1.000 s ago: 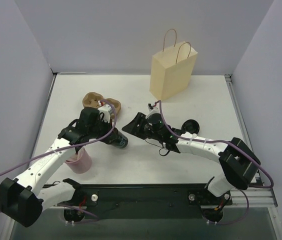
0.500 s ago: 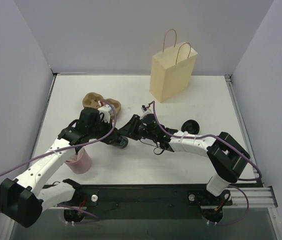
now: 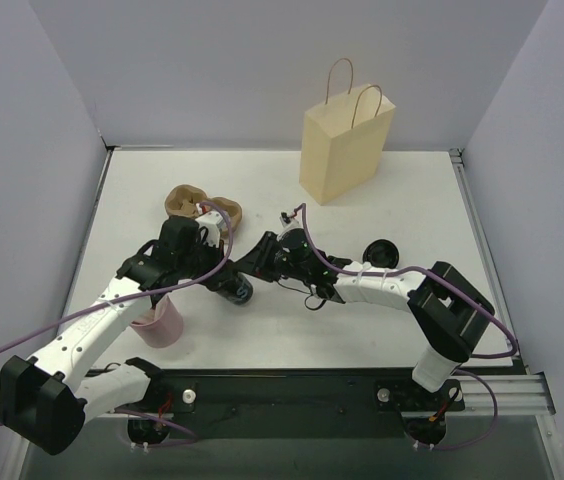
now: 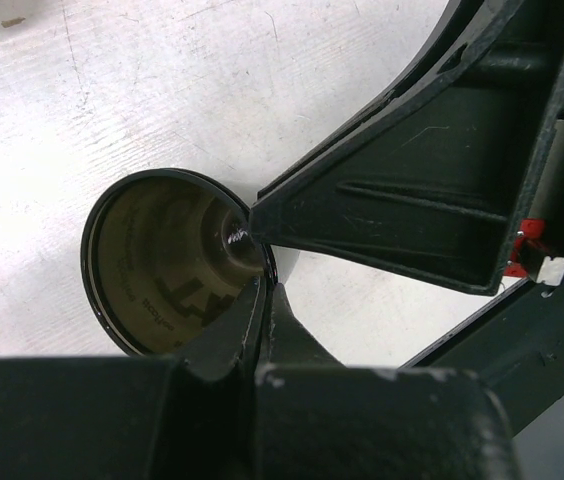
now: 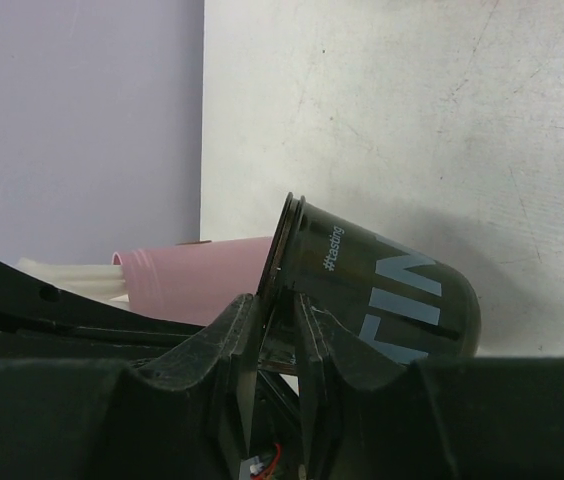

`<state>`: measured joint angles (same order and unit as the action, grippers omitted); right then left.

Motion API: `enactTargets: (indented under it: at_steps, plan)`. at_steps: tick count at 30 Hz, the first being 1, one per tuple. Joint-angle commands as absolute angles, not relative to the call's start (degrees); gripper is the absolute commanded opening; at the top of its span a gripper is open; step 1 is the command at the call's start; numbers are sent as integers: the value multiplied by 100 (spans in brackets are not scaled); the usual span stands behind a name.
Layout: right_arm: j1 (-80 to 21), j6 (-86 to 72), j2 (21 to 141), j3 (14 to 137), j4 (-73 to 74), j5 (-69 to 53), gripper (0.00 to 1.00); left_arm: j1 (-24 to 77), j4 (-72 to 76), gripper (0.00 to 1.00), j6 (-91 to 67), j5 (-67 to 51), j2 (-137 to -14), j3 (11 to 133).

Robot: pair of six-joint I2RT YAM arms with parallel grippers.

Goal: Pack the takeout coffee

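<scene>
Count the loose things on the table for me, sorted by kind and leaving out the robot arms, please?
Cups: 2, the black cup held tilted in the grippers and the pink cup
Lids: 1, the dark lid, off the cup
Bags: 1, the tan paper bag
Trays: 1, the brown pulp tray
Total: 5

We log a tan paper bag (image 3: 345, 148) with twine handles standing upright at the far side of the white desk (image 3: 412, 200), a brown moulded-pulp tray (image 3: 184, 198) left of centre, and towards the near edge a pink cup (image 3: 167, 325) holding pale sticks (image 5: 62, 272), well apart from the bag.
</scene>
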<state>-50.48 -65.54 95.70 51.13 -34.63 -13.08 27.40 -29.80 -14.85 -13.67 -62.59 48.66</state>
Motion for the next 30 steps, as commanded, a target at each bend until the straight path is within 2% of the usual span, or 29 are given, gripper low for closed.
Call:
enactTargets:
  at_steps: [1,10,19,30]
  plan:
    - [-5098,-6372,9536,5160,-3182,-1063,21,2751,-2628,0,-1538,-1389,-6152,4939]
    - [-5098,-6390,9545,4905,-3392,-1160,21,2751,-2645,0,-1556,-1354,-6144,4922]
    - [-5071,-6214,9431,4886,-3683,-1573,30,2768,-2663,0,-1564,-1389,-6170,4904]
    - [-4983,-5581,8631,5027,-2445,-1336,41,2812,-2698,0,-1582,-1292,-6179,4904]
